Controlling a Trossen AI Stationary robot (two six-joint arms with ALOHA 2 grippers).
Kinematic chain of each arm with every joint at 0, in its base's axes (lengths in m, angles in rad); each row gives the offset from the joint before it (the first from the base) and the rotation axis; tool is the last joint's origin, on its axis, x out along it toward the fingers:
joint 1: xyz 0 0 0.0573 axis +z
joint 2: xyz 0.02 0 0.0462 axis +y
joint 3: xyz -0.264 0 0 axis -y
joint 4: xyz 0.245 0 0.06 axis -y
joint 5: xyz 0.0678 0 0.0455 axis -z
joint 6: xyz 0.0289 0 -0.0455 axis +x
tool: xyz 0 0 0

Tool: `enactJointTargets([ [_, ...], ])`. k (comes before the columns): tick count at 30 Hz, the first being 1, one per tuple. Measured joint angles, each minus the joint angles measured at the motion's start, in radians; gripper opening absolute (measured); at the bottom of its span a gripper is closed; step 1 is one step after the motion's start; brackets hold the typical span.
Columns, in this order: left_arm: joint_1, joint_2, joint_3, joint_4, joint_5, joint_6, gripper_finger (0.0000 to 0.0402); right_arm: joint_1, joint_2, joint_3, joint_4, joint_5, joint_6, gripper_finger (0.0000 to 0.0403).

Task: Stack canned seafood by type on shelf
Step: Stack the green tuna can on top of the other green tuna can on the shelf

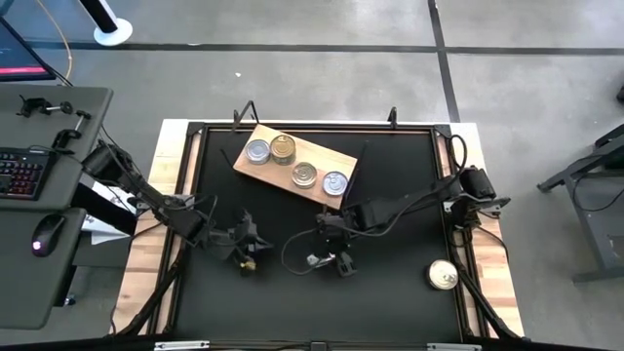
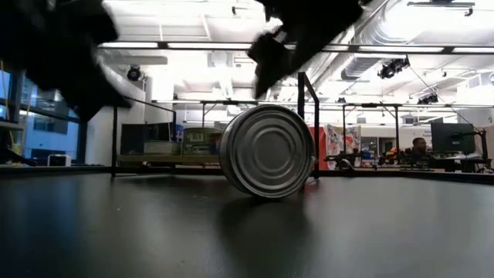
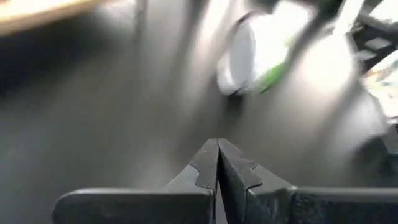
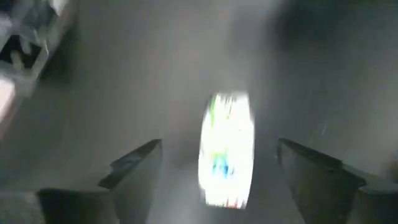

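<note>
One can of seafood (image 2: 266,152) stands on its rim on the black table, its silver flat face toward the near edge; in the right wrist view the can (image 4: 225,149) shows edge-on. My right gripper (image 4: 217,168) hangs open above it, one finger on either side, apart from it. My left gripper (image 3: 217,163) is shut and holds nothing, left of that can (image 3: 239,59) over the table. The shelf (image 1: 292,164), a light wooden board at the far middle, bears several cans lying flat, silver (image 1: 257,151) and gold (image 1: 283,148).
Another gold-topped can (image 1: 444,275) lies flat near the table's right near corner. A raised frame (image 1: 312,127) runs round the black table. A desk with a keyboard (image 1: 21,171) and a mouse stands left of the table.
</note>
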Motion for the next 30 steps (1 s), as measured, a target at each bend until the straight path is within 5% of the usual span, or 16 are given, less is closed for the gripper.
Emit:
enactJointTargets([
  [7, -0.033, -0.011, 0.152, -0.125, -0.046, 0.126, 0.0, 0.003, 0.044, -0.004, -0.063, 0.06, -0.018, 0.0319],
  [15, 0.023, 0.127, 0.327, -0.155, -0.01, 0.29, 0.0015, -0.006, 0.018, 0.004, -0.164, 0.267, 0.02, 0.0319],
  [22, 0.121, 0.259, 0.495, -0.173, 0.165, 0.306, 0.0119, -0.015, -0.064, 0.035, -0.325, 0.325, 0.062, 0.0319],
  [30, 0.158, 0.449, 0.629, -0.158, 0.187, 0.084, 0.0258, -0.013, -0.214, -0.036, -0.461, 0.459, 0.223, 0.0319],
])
